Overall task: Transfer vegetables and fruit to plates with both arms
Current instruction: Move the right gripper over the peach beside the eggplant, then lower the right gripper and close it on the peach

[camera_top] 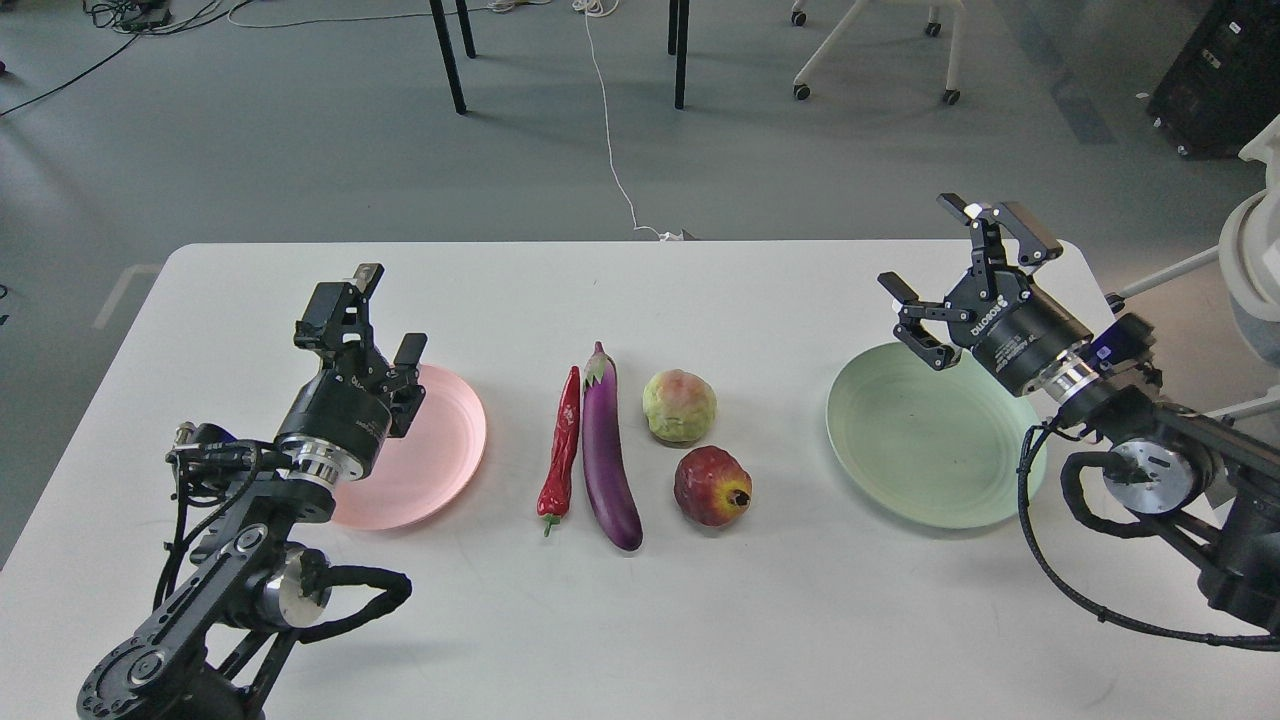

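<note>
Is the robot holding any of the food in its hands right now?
No. Both hands are open and empty: the left hand is above the pink plate, the right hand by the green plate. All the food lies on the table.
</note>
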Controlling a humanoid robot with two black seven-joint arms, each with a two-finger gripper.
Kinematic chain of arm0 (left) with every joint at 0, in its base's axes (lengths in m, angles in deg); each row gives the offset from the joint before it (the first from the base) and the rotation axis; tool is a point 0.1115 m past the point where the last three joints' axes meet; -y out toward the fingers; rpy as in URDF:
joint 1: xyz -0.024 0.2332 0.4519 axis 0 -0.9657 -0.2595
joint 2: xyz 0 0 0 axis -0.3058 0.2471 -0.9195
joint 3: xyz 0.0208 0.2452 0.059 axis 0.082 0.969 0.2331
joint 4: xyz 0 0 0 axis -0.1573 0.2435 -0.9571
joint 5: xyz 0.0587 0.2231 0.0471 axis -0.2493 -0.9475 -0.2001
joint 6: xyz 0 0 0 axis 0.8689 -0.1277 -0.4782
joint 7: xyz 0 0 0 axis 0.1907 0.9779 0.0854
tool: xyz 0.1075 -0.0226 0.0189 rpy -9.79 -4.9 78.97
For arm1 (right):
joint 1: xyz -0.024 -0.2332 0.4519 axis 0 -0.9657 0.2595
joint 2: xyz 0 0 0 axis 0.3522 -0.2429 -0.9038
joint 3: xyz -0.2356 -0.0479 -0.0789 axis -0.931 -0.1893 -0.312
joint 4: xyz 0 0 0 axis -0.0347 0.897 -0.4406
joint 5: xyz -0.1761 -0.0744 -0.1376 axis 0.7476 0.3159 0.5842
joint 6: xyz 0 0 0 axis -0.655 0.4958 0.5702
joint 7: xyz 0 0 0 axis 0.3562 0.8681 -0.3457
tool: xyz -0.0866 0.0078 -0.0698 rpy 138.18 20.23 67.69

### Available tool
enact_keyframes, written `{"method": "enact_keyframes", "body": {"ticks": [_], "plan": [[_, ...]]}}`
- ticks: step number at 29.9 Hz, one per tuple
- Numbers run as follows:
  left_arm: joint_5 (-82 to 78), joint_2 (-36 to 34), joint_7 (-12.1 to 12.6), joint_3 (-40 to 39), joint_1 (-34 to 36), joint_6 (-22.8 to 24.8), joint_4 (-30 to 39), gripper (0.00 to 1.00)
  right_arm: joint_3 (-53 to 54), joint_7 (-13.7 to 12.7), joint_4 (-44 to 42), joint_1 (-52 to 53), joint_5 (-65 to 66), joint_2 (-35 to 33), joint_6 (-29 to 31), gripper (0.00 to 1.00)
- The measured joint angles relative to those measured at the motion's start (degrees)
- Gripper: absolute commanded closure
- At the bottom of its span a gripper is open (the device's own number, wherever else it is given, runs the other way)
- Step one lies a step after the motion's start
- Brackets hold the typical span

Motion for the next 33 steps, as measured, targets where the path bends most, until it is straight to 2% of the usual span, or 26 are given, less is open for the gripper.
{"method": "enact_keyframes", "body": {"ticks": [7, 10, 14, 23, 33], "plan": [[0.0, -0.5, -0.4, 0.2, 0.0, 0.0, 1.1, 0.01, -23.5, 0.0, 0.4, 24.8, 26.5, 0.0, 0.0, 0.02], [0.0, -0.5, -1.1, 0.3, -0.2, 0.0, 2.0, 0.01, -35.5, 0.0, 0.1, 35.4, 39.6, 4.6, -0.5, 0.02], [0.0, -0.5, -1.4, 0.3, -0.9, -0.1, 2.8, 0.01, -48.2, 0.0, -1.7, 44.1, 50.7, 13.0, -3.1, 0.02], [-0.1, -1.0, -1.5, 0.2, -2.5, -0.1, 5.6, 0.01, -64.5, 0.0, -13.5, 45.2, 53.1, 32.1, -11.5, 0.03], [-0.1, -1.3, -1.5, 0.4, -2.7, -0.1, 6.0, 0.01, -66.5, 0.0, -19.1, 40.2, 52.9, 34.3, -13.6, 0.03]]}}
